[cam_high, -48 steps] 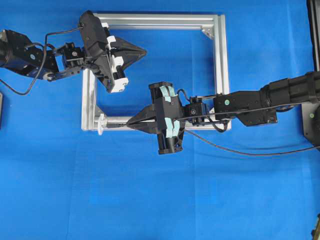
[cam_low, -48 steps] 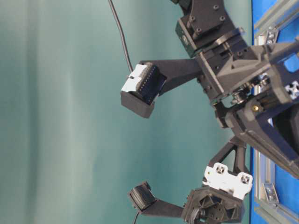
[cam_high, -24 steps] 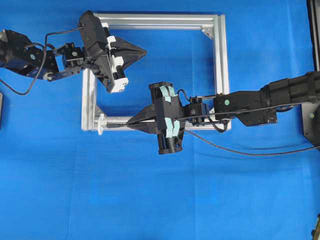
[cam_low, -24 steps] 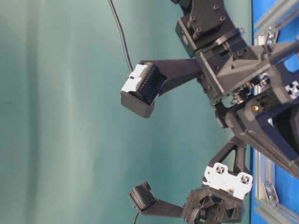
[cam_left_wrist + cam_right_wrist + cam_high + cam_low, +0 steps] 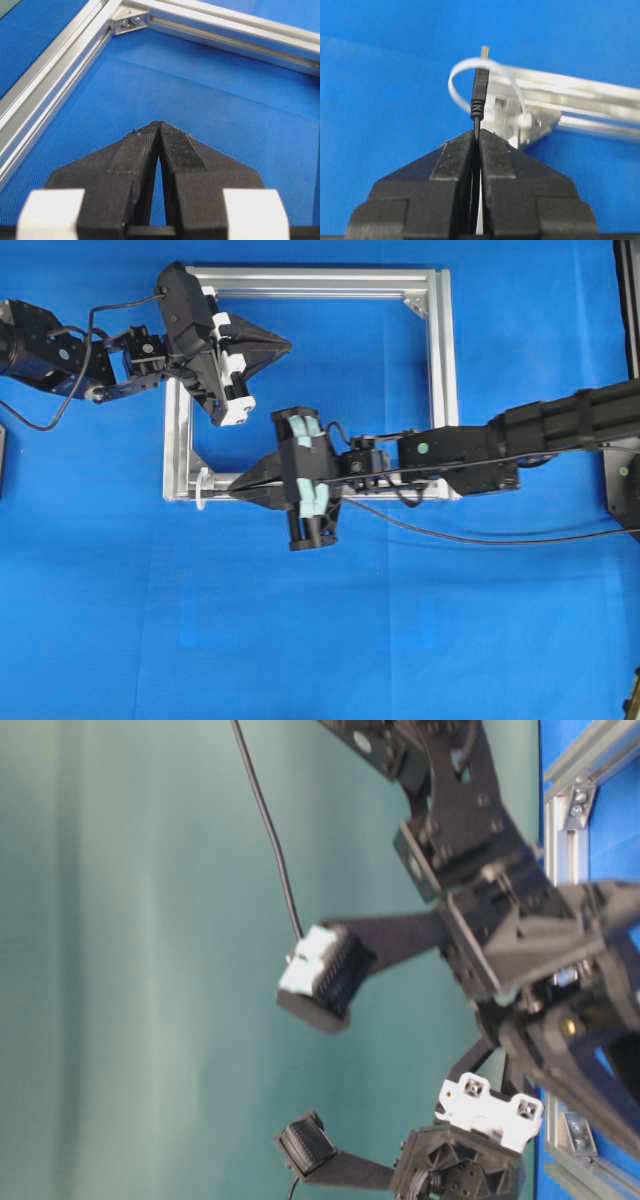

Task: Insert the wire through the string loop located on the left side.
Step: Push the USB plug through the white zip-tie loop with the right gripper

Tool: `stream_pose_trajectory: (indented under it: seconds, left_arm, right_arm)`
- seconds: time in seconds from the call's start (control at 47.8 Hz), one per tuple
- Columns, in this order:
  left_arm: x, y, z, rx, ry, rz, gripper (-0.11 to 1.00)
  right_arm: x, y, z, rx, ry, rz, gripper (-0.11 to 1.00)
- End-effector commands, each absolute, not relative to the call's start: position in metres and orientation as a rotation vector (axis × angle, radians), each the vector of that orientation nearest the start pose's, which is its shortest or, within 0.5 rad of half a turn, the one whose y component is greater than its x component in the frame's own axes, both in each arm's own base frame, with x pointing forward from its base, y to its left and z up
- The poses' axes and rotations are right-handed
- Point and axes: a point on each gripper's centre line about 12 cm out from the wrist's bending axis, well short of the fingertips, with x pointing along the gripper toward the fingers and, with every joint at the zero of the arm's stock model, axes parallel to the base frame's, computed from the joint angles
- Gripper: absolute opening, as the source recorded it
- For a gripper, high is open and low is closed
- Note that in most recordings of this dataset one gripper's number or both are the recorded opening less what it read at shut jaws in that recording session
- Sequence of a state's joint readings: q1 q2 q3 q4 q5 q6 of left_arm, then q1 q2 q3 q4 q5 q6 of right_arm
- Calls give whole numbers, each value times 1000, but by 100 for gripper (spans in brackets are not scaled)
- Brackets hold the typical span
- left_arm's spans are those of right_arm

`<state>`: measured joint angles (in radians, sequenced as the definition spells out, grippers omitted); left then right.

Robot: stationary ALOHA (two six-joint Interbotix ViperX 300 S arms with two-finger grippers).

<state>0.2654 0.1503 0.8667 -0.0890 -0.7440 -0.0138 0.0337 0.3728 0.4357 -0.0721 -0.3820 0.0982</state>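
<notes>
Right gripper [image 5: 237, 486], jaws pressed together on the wire [image 5: 480, 97], reaches across the lower rail of the aluminium frame [image 5: 445, 360] toward that frame's lower-left corner; in the right wrist view the black fingers [image 5: 455, 165] pinch the cable just behind its plug, which stands out past the fingertips with the silvery tip uppermost. Left gripper [image 5: 288, 342], jaws closed on nothing, hangs inside the frame's upper-left area, well apart from the right one; the left wrist view shows its fingertips [image 5: 172, 140] meeting over bare blue cloth, with a corner bracket [image 5: 129, 21] of the frame beyond. The blue table cover [image 5: 400, 640] lies beneath everything. The square frame rests flat on it, and the right arm [image 5: 540, 430] crosses over its right rail and part of its lower rail, hiding them in the overhead view. The slack of the wire trails from the right gripper across the cloth toward the right edge of that view. The string loop [image 5: 470, 67], whitish and translucent, is fixed at the frame's lower-left corner; in the right wrist view the plug overlaps the loop's opening and its tip shows above the upper band, though whether it has passed through cannot be told. The table-level view shows arm hardware and a camera mount [image 5: 320, 975], with parts of the frame and blue cloth along its right edge.
</notes>
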Motion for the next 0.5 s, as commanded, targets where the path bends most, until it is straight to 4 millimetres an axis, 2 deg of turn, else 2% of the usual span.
stream_pose_trajectory:
  seconds: [0.0, 0.251, 0.482]
  left_arm:
    - [362, 105, 143, -101, 218, 330, 0]
    - [362, 104, 143, -101, 218, 328, 0]
    - [361, 104, 142, -101, 219, 328, 0]
  right_arm:
    - [491, 20, 136, 29, 384, 55, 0]
    - [506, 21, 140, 26, 361, 56, 0]
    - [506, 21, 138, 26, 364, 56, 0]
